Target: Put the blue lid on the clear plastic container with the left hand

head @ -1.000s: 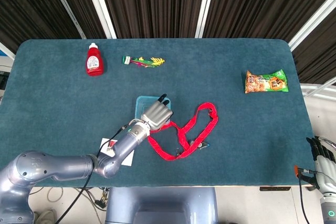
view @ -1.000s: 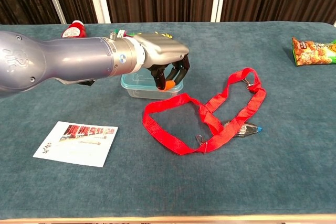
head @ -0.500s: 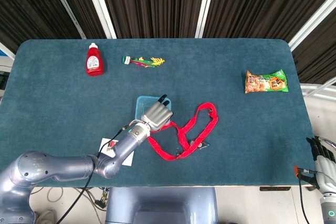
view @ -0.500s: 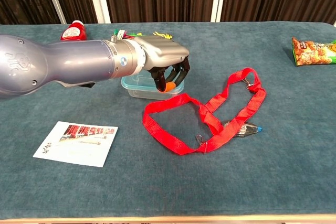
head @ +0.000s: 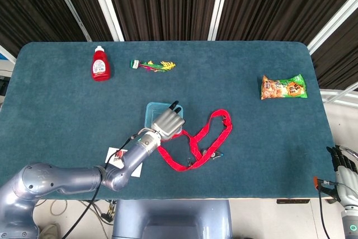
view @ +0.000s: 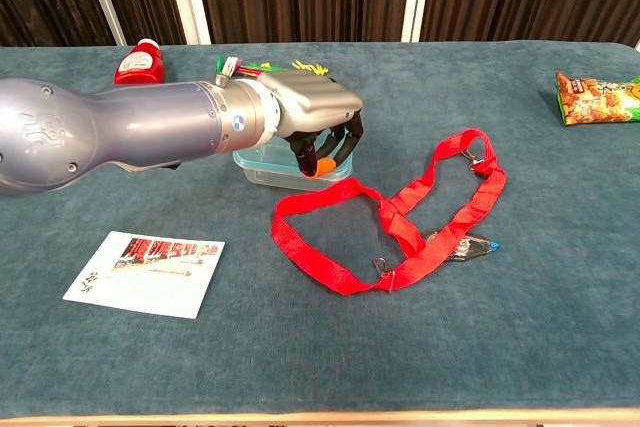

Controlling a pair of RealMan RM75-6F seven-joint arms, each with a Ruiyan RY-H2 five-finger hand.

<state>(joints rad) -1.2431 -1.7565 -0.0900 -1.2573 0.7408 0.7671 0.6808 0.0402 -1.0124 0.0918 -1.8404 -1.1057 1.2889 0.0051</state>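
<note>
Blue rim showing just left of centre in the head view: that's the blue lid (head: 152, 109), sitting on the clear plastic container (view: 268, 165) on the teal table (head: 251, 138). Left hand (head: 168, 120) is right over it, palm down, fingers (view: 322, 157) curled downward onto the lid's near edge; whether they actually press on the lid I cannot tell. Nothing sits pinched between them.

Right hand (head: 345, 167) is at the lower right edge of the head view, off the table, with its fingers straight, held close side by side.

Red lanyard (view: 400, 212) loops across the cloth just right of the container, its clip lying close by. Printed card (view: 145, 259) lies lower left in the chest view. Ketchup bottle (head: 100, 64) upper left, a snack bag (head: 283, 87) well apart on the right.
</note>
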